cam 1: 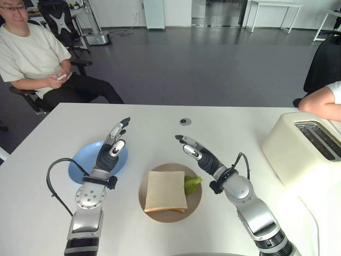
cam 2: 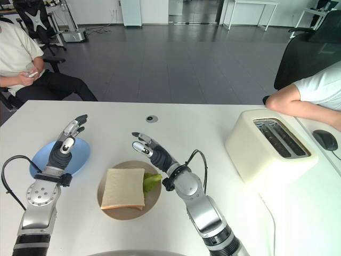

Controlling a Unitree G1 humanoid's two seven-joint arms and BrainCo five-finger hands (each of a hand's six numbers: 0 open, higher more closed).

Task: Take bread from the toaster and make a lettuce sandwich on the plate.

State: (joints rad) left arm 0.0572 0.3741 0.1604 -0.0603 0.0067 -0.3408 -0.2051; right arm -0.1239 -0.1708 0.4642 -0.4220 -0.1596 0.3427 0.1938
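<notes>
One brown plate [cam 1: 173,216]: nearest of the things on the white table [cam 1: 160,128], lying between the two forearms, close to the table's front edge.
One slice of bread [cam 1: 165,190]: flat on the brown plate, square-on and covering most of it. I cannot tell whether a second slice lies underneath.
One piece of lettuce [cam 1: 192,184]: tucked under the bread, with its green edge poking out on the plate's right side.
Right hand [cam 1: 200,154]: just beyond the plate's right rim and near the lettuce, fingers stretched out and slightly spread, pointing toward the middle of the table and holding nothing.
Left hand [cam 1: 112,152]: to the left of the brown plate, over the blue dish, fingers straight and pointing away from the robot, with nothing in its grasp.
One blue dish [cam 1: 85,154]: round and shallow, beside the brown plate on its left, partly covered by the left hand.
One toaster [cam 2: 266,154]: cream-coloured, off to the right and well apart from the plate.
Two toaster slots [cam 2: 277,137]: side by side in its top, facing up.
One round grommet [cam 1: 185,121]: small, set in the tabletop beyond both hands.
One dark mouse [cam 2: 325,140]: on the table just past the toaster, at the far right.
</notes>
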